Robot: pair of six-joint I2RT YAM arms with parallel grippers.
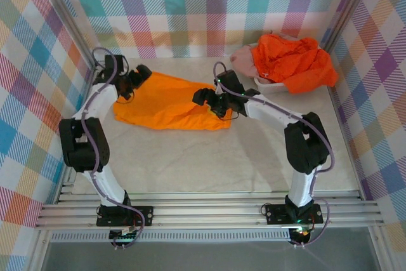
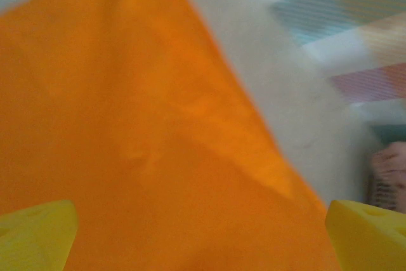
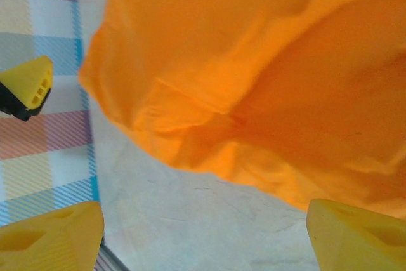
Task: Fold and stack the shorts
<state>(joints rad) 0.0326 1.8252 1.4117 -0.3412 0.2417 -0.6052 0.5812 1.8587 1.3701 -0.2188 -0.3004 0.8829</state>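
Note:
One pair of bright orange shorts (image 1: 168, 103) lies spread on the table between the two arms. My left gripper (image 1: 136, 79) hovers at its far left corner, open; in the left wrist view the orange cloth (image 2: 139, 144) lies below the wide-apart yellow fingertips (image 2: 35, 233) of this gripper (image 2: 202, 239), with nothing between them. My right gripper (image 1: 206, 99) is at the shorts' right end, also open. From the right wrist camera, that gripper (image 3: 203, 239) stands over bare table just short of the cloth's rumpled edge (image 3: 209, 125). A second orange pair (image 1: 298, 61) and pink shorts (image 1: 244, 60) are heaped at the back right.
The white basket (image 1: 269, 85) under the heap stands in the back right corner. Checked cloth walls (image 1: 203, 4) close in the table on three sides. Bare tabletop (image 1: 209, 163) stretches in front of the spread shorts.

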